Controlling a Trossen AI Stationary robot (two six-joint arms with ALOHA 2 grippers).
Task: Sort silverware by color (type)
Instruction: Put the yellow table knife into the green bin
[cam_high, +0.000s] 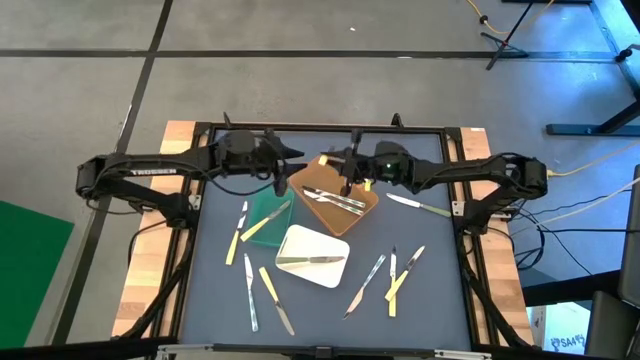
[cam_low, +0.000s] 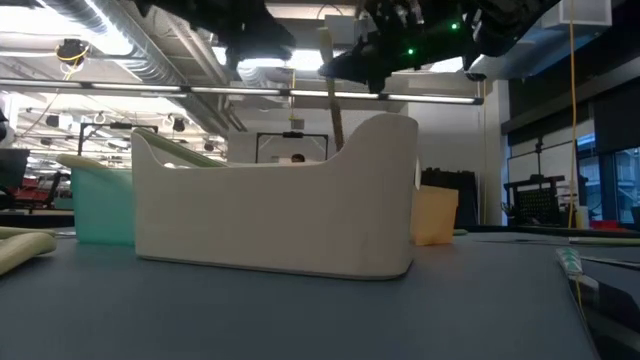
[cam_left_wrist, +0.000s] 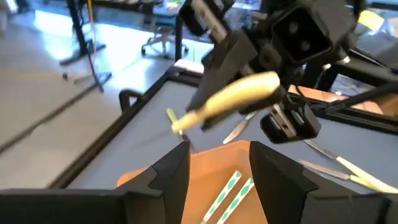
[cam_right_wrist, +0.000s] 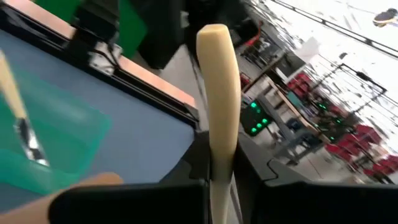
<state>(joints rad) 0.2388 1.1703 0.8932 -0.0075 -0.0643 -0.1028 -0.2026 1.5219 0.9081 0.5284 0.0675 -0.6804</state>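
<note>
Pale yellow-handled utensil (cam_right_wrist: 219, 99) pinched upright in right pincer (cam_high: 347, 183), long axis vertical | hangs directly above brown tray (cam_high: 318, 180) | left pincer (cam_high: 283, 172) spread, empty, just beside | remaining silverware (cam_high: 395, 275) scattered on tabletop (cam_high: 420, 300)

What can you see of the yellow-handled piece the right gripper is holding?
The yellow-handled utensil is pinched in the shut right gripper, lifted above the brown tray. Its handle is pale yellow, smooth and rounded, plastic-looking, and sticks out past the fingers. A narrow metal end shows beyond the grip; I cannot tell which type it is. Only the gripper touches it.
</note>
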